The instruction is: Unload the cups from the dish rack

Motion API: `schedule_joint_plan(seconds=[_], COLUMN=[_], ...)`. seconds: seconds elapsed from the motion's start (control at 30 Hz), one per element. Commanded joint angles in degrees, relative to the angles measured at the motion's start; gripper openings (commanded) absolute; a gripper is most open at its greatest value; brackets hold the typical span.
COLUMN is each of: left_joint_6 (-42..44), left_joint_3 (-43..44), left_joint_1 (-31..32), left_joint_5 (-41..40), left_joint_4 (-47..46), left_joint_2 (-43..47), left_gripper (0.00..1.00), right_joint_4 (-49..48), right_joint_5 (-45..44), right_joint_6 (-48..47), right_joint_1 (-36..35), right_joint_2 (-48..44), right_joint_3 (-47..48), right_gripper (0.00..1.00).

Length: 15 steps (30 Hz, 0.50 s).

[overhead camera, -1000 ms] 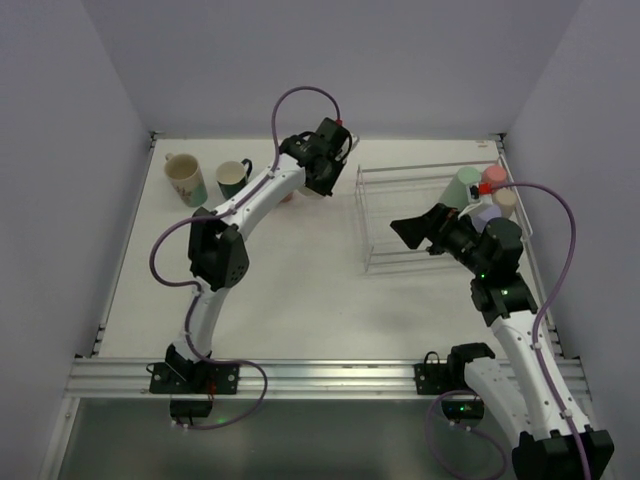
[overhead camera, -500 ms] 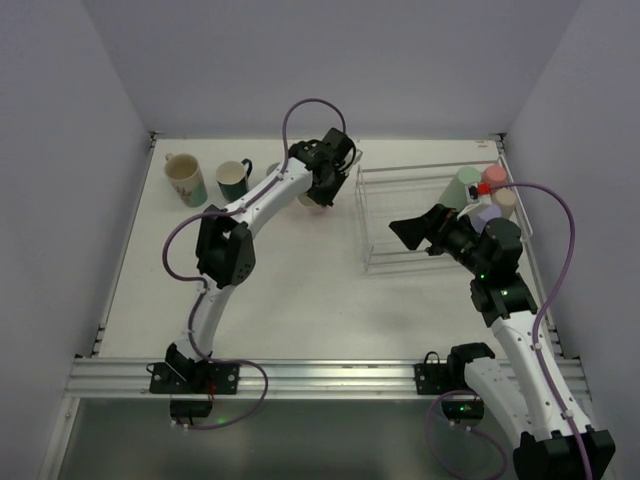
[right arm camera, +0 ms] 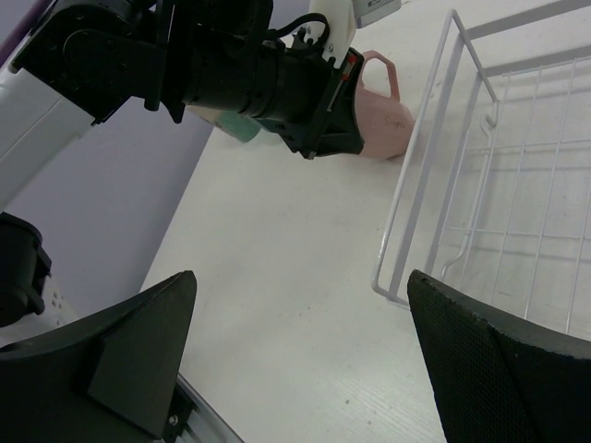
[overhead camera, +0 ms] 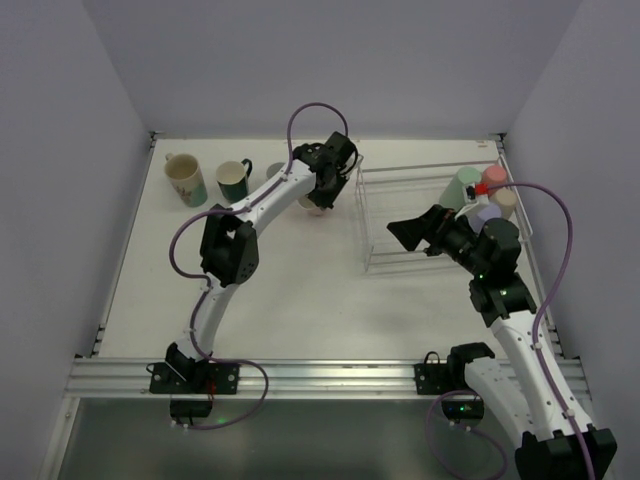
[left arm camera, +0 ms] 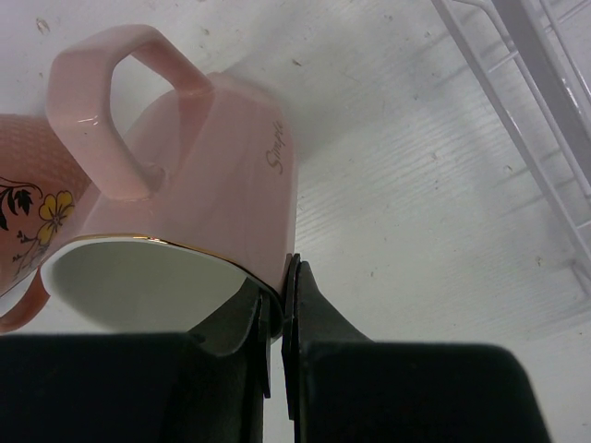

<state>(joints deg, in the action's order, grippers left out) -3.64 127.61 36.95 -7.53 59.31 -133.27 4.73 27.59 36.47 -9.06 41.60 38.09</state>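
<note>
My left gripper [overhead camera: 323, 192] [left arm camera: 282, 277] is shut on the rim of a pink mug [left arm camera: 217, 175], which it holds tilted just left of the dish rack [overhead camera: 430, 215]. The pink mug also shows in the right wrist view [right arm camera: 383, 120]. A salmon flowered mug [left arm camera: 23, 208] stands right beside it. A cream mug [overhead camera: 185, 178] and a dark green mug [overhead camera: 233, 180] stand at the far left. A mint green cup [overhead camera: 466, 185], a coral red one [overhead camera: 493, 177], a lavender one [overhead camera: 480, 213] and a beige one [overhead camera: 506, 203] sit at the rack's right end. My right gripper [overhead camera: 420, 232] [right arm camera: 300, 277] is open and empty over the rack's near left part.
The rack's left side and wire floor [right arm camera: 480, 185] hold nothing. Walls close in the table on three sides. An aluminium rail [overhead camera: 320, 375] runs along the near edge.
My left gripper has moved down slightly, with the pink mug in it. The right arm has not moved.
</note>
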Motion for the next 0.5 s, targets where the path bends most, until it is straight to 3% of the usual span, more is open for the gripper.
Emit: schedule_joint_plan(seconds=[0.0,0.1,0.47], left_joint_6=[1.6,1.4,1.4], left_joint_3=[2.6,2.6,4.8], left_joint_1=[0.2,0.1,0.1], left_joint_5=[-3.3,-4.1,-7.4], left_joint_4=[-1.5,-2.6,-4.1], left_joint_2=[0.8,1.5,0.6], left_gripper=[0.0,0.17,0.35], right_joint_4=[-2.2,-2.2,-2.3], right_joint_5=[-1.0,-1.4,-2.1], right_joint_6=[0.0,-0.1,-0.3], right_joint_1=[-0.6,-1.0,-2.4], right_joint_2=[-0.2,-0.2,0.2], right_joint_3=[-0.1,-0.1,0.1], right_gripper=[0.99,0.99,0.99])
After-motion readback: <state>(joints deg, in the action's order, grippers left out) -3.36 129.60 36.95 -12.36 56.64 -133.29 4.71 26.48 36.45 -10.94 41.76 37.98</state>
